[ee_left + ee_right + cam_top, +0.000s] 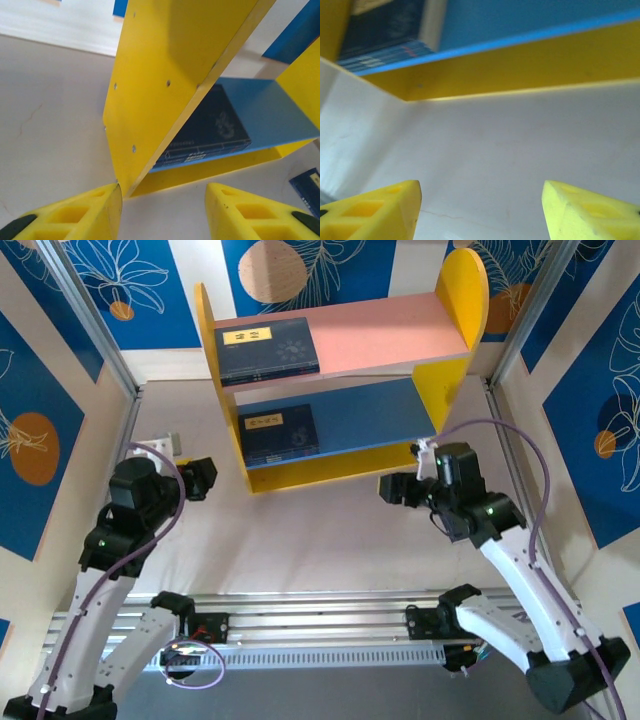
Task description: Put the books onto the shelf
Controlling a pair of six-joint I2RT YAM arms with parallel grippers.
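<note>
The shelf (455, 315) stands at the back of the table, with yellow side panels, a pink upper board and a blue lower board. One navy book (270, 345) lies flat on the pink board. Another navy book (278, 433) lies on the blue board, also seen as the book (210, 130) and the book (385, 35). My left gripper (200, 478) is open and empty at the shelf's front left corner; in its wrist view the left gripper (162, 210) has its left fingertip close to the yellow side panel (160, 75). My right gripper (392, 488), seen as the gripper (481, 205), is open over bare table before the shelf's front right.
A white socket box (160, 448) sits by the left wall behind the left arm. Metal frame posts (520, 330) and blue patterned walls close in the sides and back. A dark navy corner with a tan patch (307, 184) shows on the table; it is a third book.
</note>
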